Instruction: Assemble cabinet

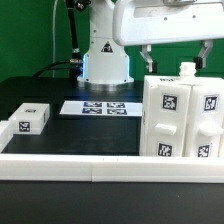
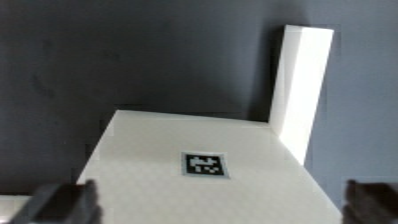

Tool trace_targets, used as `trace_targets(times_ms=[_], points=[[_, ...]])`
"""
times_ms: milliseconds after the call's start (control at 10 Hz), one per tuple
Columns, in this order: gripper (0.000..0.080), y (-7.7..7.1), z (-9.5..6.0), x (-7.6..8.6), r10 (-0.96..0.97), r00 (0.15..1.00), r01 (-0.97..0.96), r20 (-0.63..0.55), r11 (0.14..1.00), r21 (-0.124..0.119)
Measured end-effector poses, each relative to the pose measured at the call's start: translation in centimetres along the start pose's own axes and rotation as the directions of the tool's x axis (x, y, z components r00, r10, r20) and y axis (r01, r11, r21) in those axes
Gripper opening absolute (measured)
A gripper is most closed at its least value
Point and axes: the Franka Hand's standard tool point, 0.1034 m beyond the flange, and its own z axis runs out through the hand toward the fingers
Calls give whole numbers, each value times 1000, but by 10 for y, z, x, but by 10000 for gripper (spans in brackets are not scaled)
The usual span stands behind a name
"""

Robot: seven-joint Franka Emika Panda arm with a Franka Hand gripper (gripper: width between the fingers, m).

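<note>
The end effector [image 1: 177, 55] hangs above the cabinet body [image 1: 180, 125] on the exterior view's right; its two fingers [image 1: 148, 58] are spread wide and hold nothing; I see no contact between them and the cabinet.

The cabinet body stands upright on the dark bench [image 1: 40, 90], just behind the long low white rail [image 1: 90, 166] that runs across the front; its near face shows four square black-and-white tags [image 1: 168, 100], two above and two below, with a vertical seam between the pairs; a small white stub [image 1: 187, 70] rises from its top, and what it is cannot be told.

Well apart, on the exterior view's left, a small white tagged block [image 1: 30, 118] lies on the bench near the rail's corner; the marker board [image 1: 100, 107] lies flat between the block and the cabinet, in front of the arm's base [image 1: 105, 60].

The wrist view looks down on a flat white cabinet face [image 2: 160, 150] bearing one tag [image 2: 206, 165]; a narrow white panel [image 2: 306, 85] stands along one edge of it; the dark fingertips [image 2: 63, 200] sit far apart, one on either side of that face, holding nothing.
</note>
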Motion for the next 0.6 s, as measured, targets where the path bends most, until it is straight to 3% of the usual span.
trace_targets(times_ms=[200, 600], points=[[791, -1, 1, -2, 26, 1000, -26, -5, 1000, -3], [797, 1, 18, -45, 168, 985, -167, 32, 986, -25]])
